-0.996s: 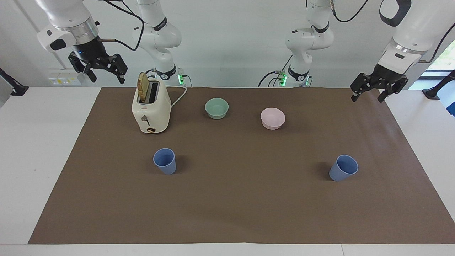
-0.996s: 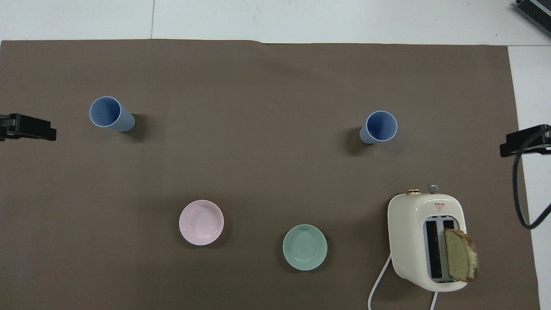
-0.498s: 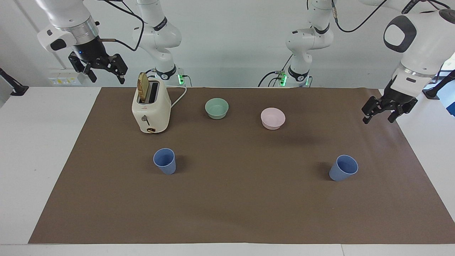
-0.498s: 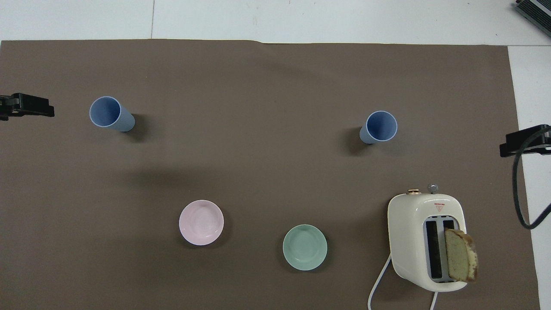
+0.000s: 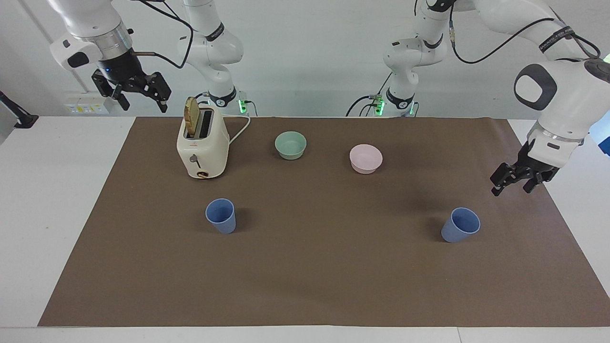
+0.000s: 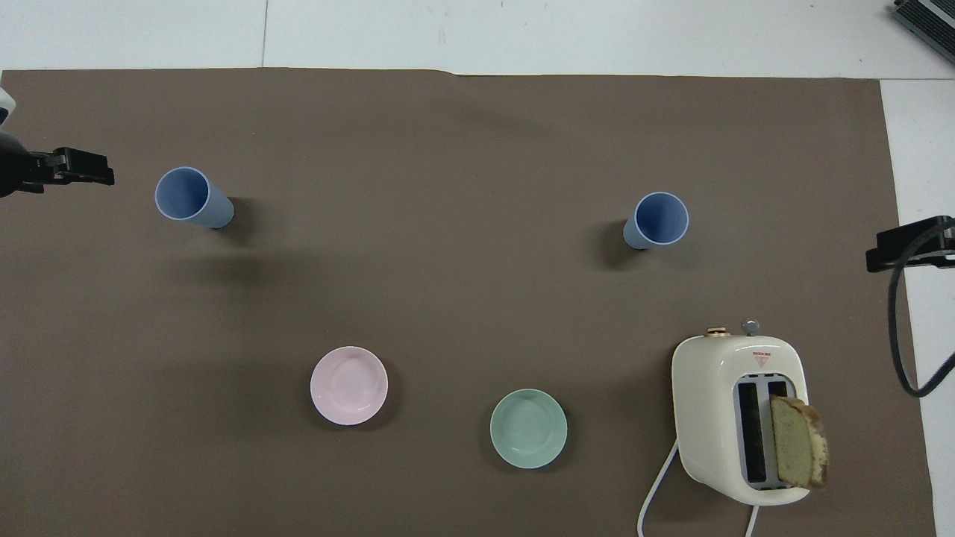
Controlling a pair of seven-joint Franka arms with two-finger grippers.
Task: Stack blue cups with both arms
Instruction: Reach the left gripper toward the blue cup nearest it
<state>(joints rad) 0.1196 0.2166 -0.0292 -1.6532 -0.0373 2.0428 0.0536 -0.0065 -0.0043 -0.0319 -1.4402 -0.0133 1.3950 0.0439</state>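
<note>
**A:** quick look at the cup nearest an arm? two blue cups, both upright on the brown mat [image 5: 305, 286], well apart; one [image 5: 460, 225] toward the left arm's end, the other [image 5: 220, 215] toward the right arm's end, just farther from the robots than the toaster [image 5: 202, 143].

**B:** left gripper [image 5: 517, 183] by far the closer one; up in the air over the mat's edge at its own end, with its cup off toward the table's middle; mouth up, long axis vertical, so probably a sideways reach and a drop around the wall; fingers wide apart, nothing between them.

**A:** and the right gripper [image 5: 138, 93]?

**B:** waiting high over the mat's corner beside the toaster; fingers spread wide, nothing held; well apart from its cup.

**A:** pose on the left arm?

**B:** elbow high, wrist bent down, fingers pointing down and slightly toward the cup; same gripper [image 6: 71, 164] poking in at the overhead view's edge, near the cup [image 6: 190, 198] but not touching; no stacking yet; pink bowl [image 5: 365, 158] and green bowl [image 5: 290, 145] out of the way.
</note>
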